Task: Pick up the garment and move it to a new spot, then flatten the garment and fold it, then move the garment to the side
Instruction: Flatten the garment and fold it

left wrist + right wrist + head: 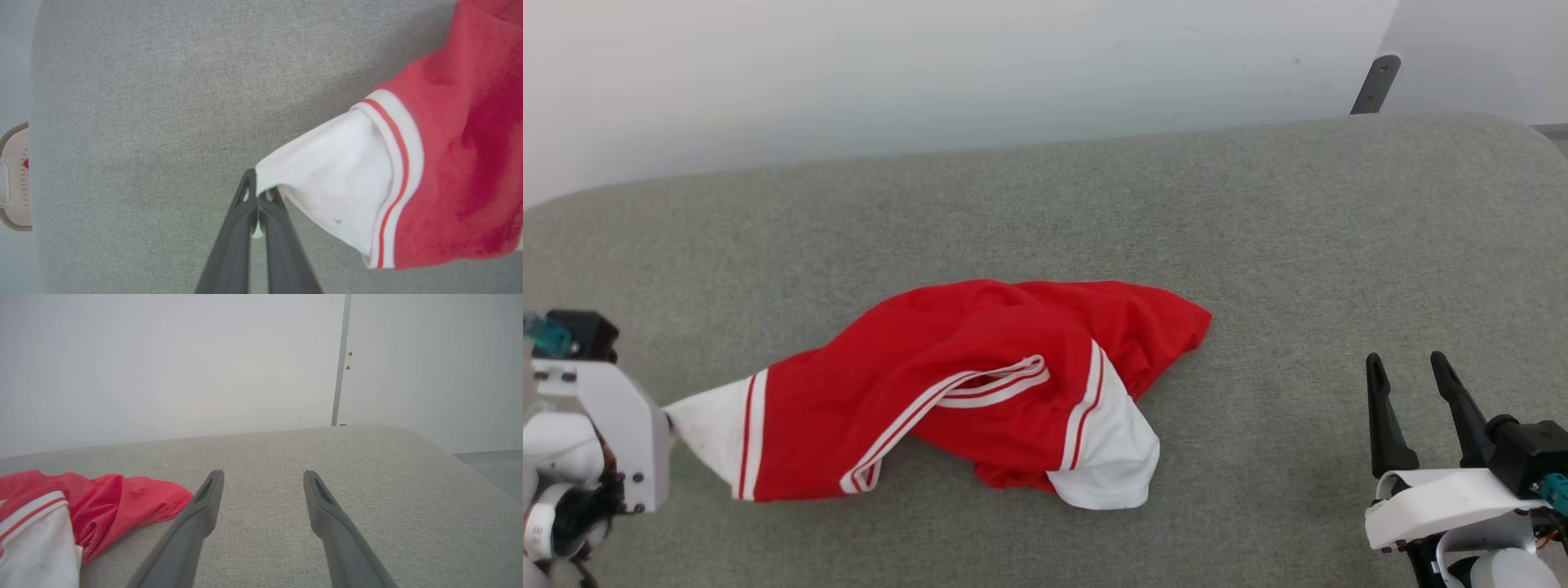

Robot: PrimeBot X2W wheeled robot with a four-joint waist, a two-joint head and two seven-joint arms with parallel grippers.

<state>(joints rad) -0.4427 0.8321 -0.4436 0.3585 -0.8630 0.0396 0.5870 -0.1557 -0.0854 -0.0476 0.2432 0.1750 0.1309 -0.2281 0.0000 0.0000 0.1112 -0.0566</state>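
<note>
The red garment (980,384) lies crumpled across the middle of the grey cushioned surface (1258,229), with white hem panels at its left and lower right. My left gripper (258,192) is shut on the tip of the left white hem panel (331,179), which stretches taut toward it. In the head view that hem corner (698,420) runs under my left wrist at the far left. My right gripper (1409,376) stands open over bare cushion, well right of the garment (122,502), with nothing between its fingers.
A pale wall rises behind the cushion. A dark metal bracket (1374,82) stands at the back right edge. A beige perforated basket (14,175) sits beyond the cushion's edge in the left wrist view. Bare cushion surrounds the garment.
</note>
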